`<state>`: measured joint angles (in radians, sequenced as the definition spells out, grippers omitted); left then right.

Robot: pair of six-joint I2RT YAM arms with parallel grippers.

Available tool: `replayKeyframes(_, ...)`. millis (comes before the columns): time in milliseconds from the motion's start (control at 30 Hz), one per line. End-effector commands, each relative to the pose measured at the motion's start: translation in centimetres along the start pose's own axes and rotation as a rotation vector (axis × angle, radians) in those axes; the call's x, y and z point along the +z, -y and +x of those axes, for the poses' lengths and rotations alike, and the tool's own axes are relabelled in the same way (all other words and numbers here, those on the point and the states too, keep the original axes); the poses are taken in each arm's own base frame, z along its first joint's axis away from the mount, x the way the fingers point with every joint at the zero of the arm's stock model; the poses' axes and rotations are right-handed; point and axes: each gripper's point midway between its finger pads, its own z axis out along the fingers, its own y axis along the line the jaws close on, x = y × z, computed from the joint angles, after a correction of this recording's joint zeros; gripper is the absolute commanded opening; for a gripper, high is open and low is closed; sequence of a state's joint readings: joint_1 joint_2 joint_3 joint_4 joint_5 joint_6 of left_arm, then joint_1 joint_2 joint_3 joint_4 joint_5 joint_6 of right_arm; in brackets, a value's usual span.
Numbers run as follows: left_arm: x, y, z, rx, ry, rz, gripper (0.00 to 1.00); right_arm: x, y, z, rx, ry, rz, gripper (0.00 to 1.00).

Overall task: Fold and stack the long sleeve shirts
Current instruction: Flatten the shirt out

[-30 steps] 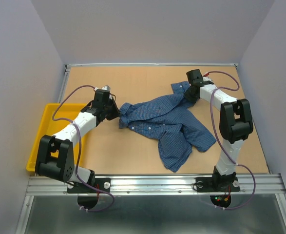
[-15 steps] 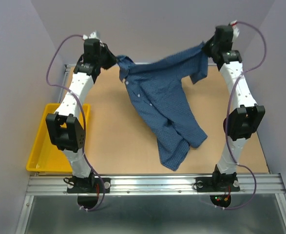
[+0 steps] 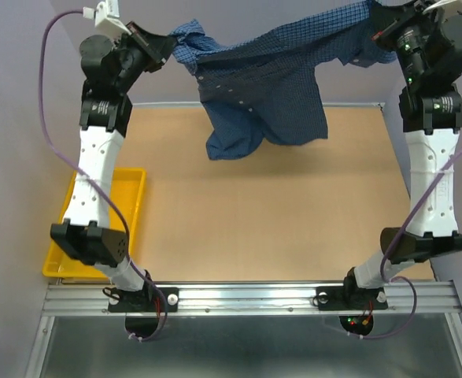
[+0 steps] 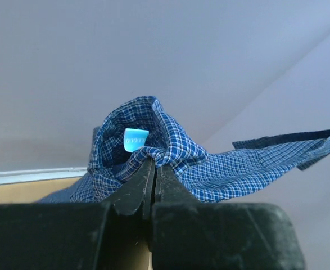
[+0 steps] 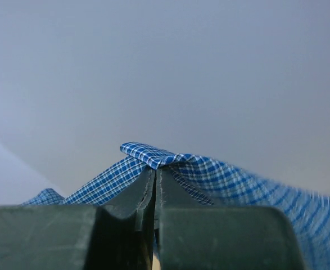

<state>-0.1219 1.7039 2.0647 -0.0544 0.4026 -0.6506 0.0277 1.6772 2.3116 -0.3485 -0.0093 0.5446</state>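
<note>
Blue checked shirt (image 3: pixel 262 87) hangs stretched high over the table (image 3: pixel 254 228) toward twelve o'clock. Left gripper (image 4: pixel 154 166) pinches its collar, right gripper (image 5: pixel 155 171) pinches a fabric edge. Light blue neck label (image 4: pixel 135 139) has writing too small to read. Yellow tray (image 3: pixel 127 206) sits at nine o'clock.

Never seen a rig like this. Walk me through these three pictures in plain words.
Two robot arms are bolted to a table's near edge. One picture looks down from above and behind; the other two come from wrist cameras, looking along each claw. The left claw is shut on the collar of a blue shirt, beside its light blue label; the right claw is shut on another edge. The shirt hangs between them, apparently off the table. A yellow tray sits at left.
</note>
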Motion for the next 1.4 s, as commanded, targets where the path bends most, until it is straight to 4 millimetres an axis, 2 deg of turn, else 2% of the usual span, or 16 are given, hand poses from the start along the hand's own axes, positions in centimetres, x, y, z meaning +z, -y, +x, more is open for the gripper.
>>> replayKeyframes(0, -6.0, 3.3, -1.4, 0.085, 0.099, 0.072, 0.00, -4.1, -3.7, 0.2, -0.033, -0.051, -0.188, 0.01)
replayKeyframes(67, -8.1, 2.7, -0.1, 0.071, 0.104, 0.043, 0.00, -8.0, -5.6, 0.0, -0.021, -0.085, -0.271, 0.00)
replayKeyframes(167, -13.9, 1.3, 3.1, 0.002, 0.105, -0.060, 0.00, -12.4, -5.2, 3.9, 0.044, -0.212, -0.302, 0.01)
replayKeyframes(233, -15.8, -3.3, 8.0, -0.082, 0.037, -0.211, 0.00, -14.7, -4.2, 6.6, 0.078, -0.283, -0.294, 0.01)
replayKeyframes(267, -17.3, -5.3, 10.4, -0.108, -0.023, -0.298, 0.00, -15.6, -1.6, 11.3, 0.123, -0.390, -0.242, 0.00)
replayKeyframes(300, -19.1, -5.8, 11.4, -0.113, -0.032, -0.337, 0.00, -18.1, -1.9, 11.2, 0.129, -0.385, -0.257, 0.00)
replayKeyframes(333, -21.0, -8.9, 15.3, -0.156, -0.117, -0.457, 0.00, -19.5, -1.0, 13.0, 0.146, -0.434, -0.234, 0.00)
replayKeyframes(467, -26.5, -10.2, 21.6, -0.243, -0.234, -0.515, 0.00, -27.0, 4.5, 23.1, 0.264, -0.687, -0.082, 0.01)
replayKeyframes(533, -28.7, -10.9, 24.3, -0.277, -0.295, -0.546, 0.06, -30.1, 5.3, 24.1, 0.272, -0.708, -0.047, 0.15)
replayKeyframes(600, -30.1, -10.3, 24.3, -0.281, -0.276, -0.543, 0.14, -31.4, 6.2, 24.7, 0.258, -0.717, -0.011, 0.34)
replayKeyframes(633, -30.6, -10.4, 24.3, -0.278, -0.267, -0.559, 0.21, -32.3, 6.7, 24.9, 0.248, -0.730, 0.016, 0.54)
replayKeyframes(767, -32.4, -10.1, 23.0, -0.241, -0.224, -0.603, 0.73, -31.6, 8.7, 25.1, 0.156, -0.753, 0.109, 0.76)
replayKeyframes(867, -32.5, -9.5, 21.4, -0.190, -0.206, -0.607, 0.85, -29.9, 10.3, 24.6, 0.107, -0.731, 0.194, 0.80)
replayKeyframes(1067, -30.4, -8.4, 19.4, -0.073, -0.232, -0.537, 0.86, -26.4, 12.9, 26.9, 0.029, -0.822, 0.270, 0.81)
replayKeyframes(1233, -26.5, -11.4, 23.2, -0.078, -0.422, -0.524, 0.87, -22.6, 17.8, 31.6, 0.012, -0.888, 0.426, 0.74)
replayKeyframes(1367, -23.4, -13.7, 23.6, -0.009, -0.457, -0.527, 0.89, -19.5, 21.1, 33.9, 0.011, -0.860, 0.550, 0.70)
